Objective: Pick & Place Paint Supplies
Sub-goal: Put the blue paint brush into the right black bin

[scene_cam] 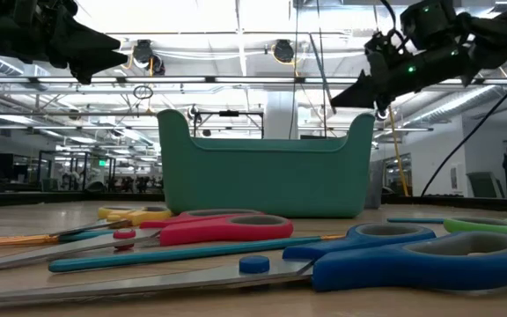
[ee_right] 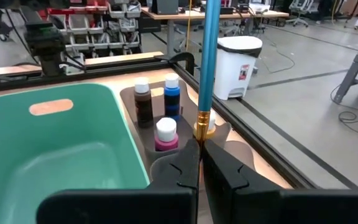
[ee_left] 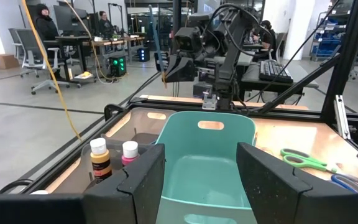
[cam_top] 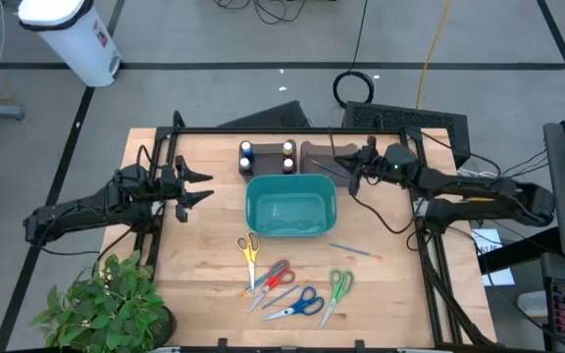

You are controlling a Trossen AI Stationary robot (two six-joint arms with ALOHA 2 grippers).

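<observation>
Gripping a blue paintbrush [ee_right: 209,56] by its gold collar, the right gripper [ee_right: 199,163] is pinched tight and hangs just past the teal tub [cam_top: 289,208], beside the paint bottles [ee_right: 156,112] on their dark tray [ee_right: 225,142]. The left gripper [ee_left: 199,171] waits on the tub's other side, fingers spread, empty.

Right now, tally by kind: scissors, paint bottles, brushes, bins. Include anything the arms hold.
Scissors: 4
Paint bottles: 4
Paintbrushes: 4 (3 on the table, 1 in the right end effector)
Teal bin: 1
Total: 13
</observation>
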